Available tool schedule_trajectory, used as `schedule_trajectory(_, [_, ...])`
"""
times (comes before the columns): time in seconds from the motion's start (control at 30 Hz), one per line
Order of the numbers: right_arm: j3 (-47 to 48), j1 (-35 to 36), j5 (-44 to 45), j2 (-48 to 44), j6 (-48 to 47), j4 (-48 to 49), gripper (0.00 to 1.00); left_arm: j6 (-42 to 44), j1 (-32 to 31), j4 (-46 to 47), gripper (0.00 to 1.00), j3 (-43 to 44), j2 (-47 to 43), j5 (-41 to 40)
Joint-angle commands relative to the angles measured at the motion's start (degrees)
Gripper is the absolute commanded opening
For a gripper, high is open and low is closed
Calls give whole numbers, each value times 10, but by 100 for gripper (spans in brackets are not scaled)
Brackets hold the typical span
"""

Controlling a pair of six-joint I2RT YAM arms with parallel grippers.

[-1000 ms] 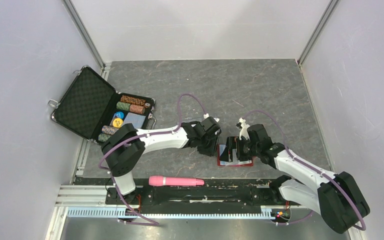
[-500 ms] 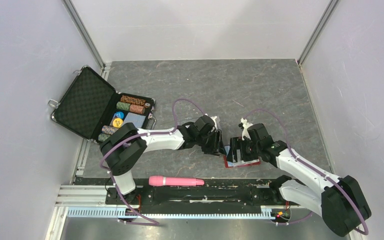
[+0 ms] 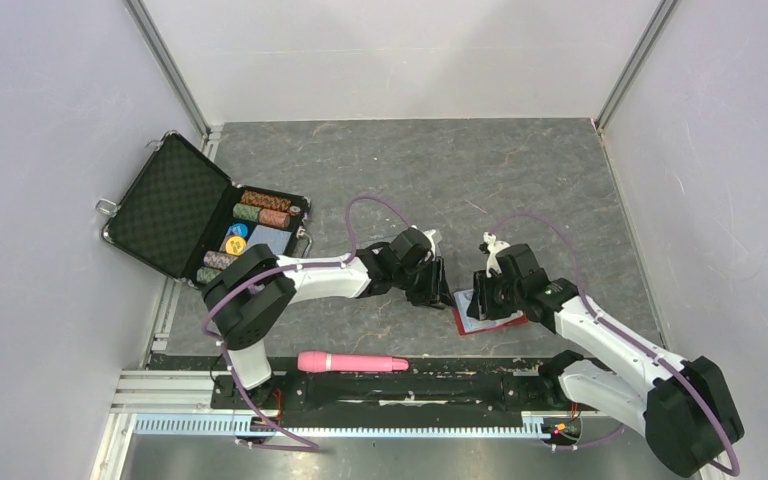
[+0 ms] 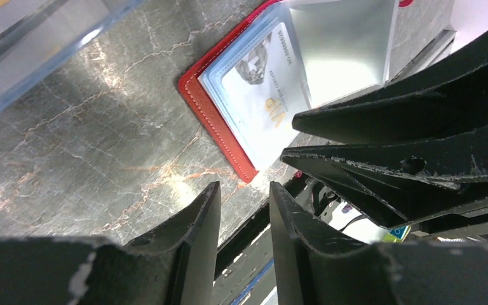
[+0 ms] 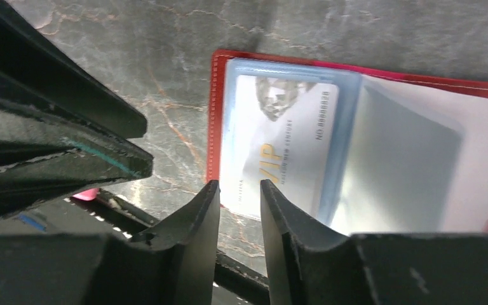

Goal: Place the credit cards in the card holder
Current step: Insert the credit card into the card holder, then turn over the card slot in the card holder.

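Surveying from the top: the table [image 3: 520,180] carries an open black chip briefcase [image 3: 170,205] at its left edge, lid thrown back and chip rows showing. A pink cylinder [image 3: 352,362] lies along the rail at the near edge. Both arms reach inward and meet close to the near edge, a little right of the middle.

Card holder [image 5: 413,165]: lies opened flat on the table under the two wrists, red cover down and pale blue pockets up. It is probably laid open like this so the pocket mouths face the grippers.

Clear plastic case [image 4: 32,44]: only one corner shows in the left wrist view, just beside the holder toward the left. Contents can't be made out.

Credit card [image 5: 279,140]: one card, pale with gold "VIP" lettering, sits inside the pocket at the holder's left end. Its edges lie within the pocket outline, so it looks fully seated. The neighbouring pocket looks empty. No other cards can be picked out for certain.

Left gripper [image 4: 244,187]: jaws stand a narrow gap apart with nothing between them. It hangs over bare table just off the holder's left corner and is apart from the holder.

Right gripper [image 5: 238,184]: same narrow gap, nothing pinched. Its tips sit over the near edge of the filled pocket, and I can't tell whether they touch it. My reading is that it is placed to press or steady the card and holder, not to carry anything.

One card is stowed, and any others are still to be fetched.
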Motion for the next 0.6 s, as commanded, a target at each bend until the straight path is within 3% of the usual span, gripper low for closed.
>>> schedule_trajectory(0.0, [-33,0,-71,0,45,81,30,1,0,-39,40,19,-2,-26])
schedule_trajectory(0.17, [-47,0,-110,-9,73,119,31,15,-1,-66,40,17,-18,-45])
schedule_trajectory(0.3, [-3,0,-38,-25,44,62,41,11,-1,-49,44,15,-22,-32])
schedule_trajectory(0.47, [34,-10,66,-12,12,-15,33,-8,-2,-7,45,8,-16,-11])
schedule_trajectory(0.57, [20,-30,65,-5,7,-18,34,-5,-2,-12,45,7,-18,-15])
